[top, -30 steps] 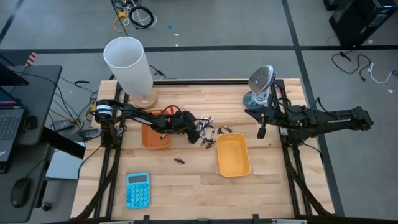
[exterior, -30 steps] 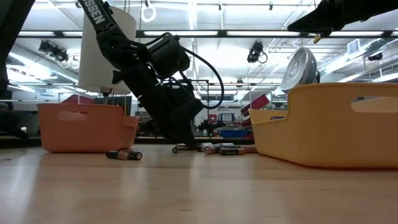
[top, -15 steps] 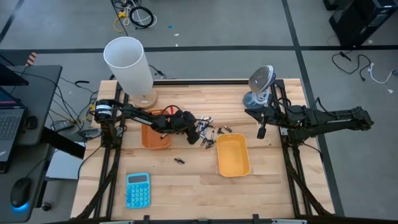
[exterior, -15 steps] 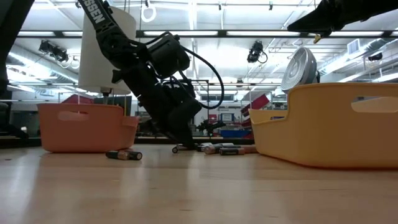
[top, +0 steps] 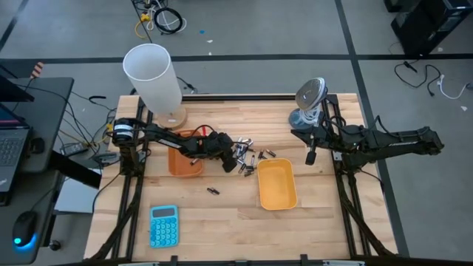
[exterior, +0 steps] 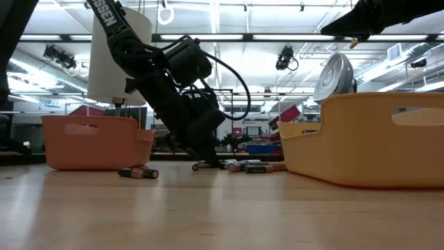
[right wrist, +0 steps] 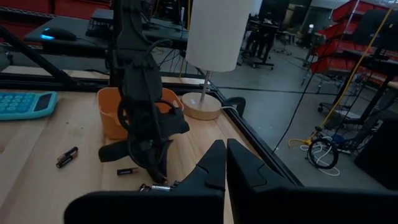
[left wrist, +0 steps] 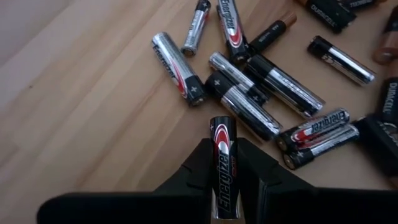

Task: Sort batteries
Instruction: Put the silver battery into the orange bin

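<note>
Since the earlier frame the left claw point(left wrist: 222, 186) had closed its fingers on one black battery point(left wrist: 222, 158), and the arm had barely shifted over the pile. The gripped cell stood clamped between the fingers just beside the scattered batteries point(top: 247, 157) on the wooden surface point(top: 222, 222). Two stray batteries point(top: 213, 191) lay together apart, nearer the front edge. The orange tray point(top: 183, 164) sat beside the left arm; the yellow tray point(top: 276, 185) sat beyond the pile. Farther off, the right claw point(top: 311, 158) hung closed and empty, unchanged, above the surface's right side.
</note>
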`<action>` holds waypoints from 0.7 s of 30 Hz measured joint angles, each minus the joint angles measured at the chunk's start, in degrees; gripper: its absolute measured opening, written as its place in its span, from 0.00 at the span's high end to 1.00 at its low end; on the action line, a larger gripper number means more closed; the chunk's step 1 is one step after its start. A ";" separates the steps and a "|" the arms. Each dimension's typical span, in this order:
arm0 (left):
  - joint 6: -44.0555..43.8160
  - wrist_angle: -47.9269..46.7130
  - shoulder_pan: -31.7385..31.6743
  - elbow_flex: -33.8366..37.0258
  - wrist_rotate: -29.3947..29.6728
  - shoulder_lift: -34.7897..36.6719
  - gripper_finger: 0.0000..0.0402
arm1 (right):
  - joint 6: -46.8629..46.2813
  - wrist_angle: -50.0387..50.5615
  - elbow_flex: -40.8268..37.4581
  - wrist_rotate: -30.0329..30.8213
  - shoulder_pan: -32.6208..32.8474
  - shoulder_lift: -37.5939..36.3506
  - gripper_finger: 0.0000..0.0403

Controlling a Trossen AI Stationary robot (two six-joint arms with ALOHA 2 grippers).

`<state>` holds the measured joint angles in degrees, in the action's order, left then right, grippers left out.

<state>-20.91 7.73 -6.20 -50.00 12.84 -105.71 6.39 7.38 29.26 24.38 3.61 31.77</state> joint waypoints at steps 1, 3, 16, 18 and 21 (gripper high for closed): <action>-0.01 -0.31 0.00 0.03 -0.15 0.32 0.89 | 0.00 0.01 0.00 0.00 0.00 -0.01 0.99; 0.02 -0.34 0.02 0.09 -0.31 0.65 0.89 | 0.00 0.02 0.00 0.00 -0.01 -0.02 0.99; 2.62 -0.16 0.04 0.09 -0.69 6.39 0.89 | 0.20 0.04 0.00 0.00 -0.06 -0.01 0.99; 2.89 -0.62 0.04 0.09 -1.51 7.82 0.89 | 0.24 0.04 0.00 0.00 -0.06 -0.02 0.99; 3.31 -2.10 0.04 0.07 -2.87 10.44 0.89 | 0.24 0.04 0.00 0.00 -0.06 -0.01 0.99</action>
<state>-17.59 5.64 -6.15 -49.93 9.98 -95.27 6.63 7.42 29.26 24.38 3.55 31.75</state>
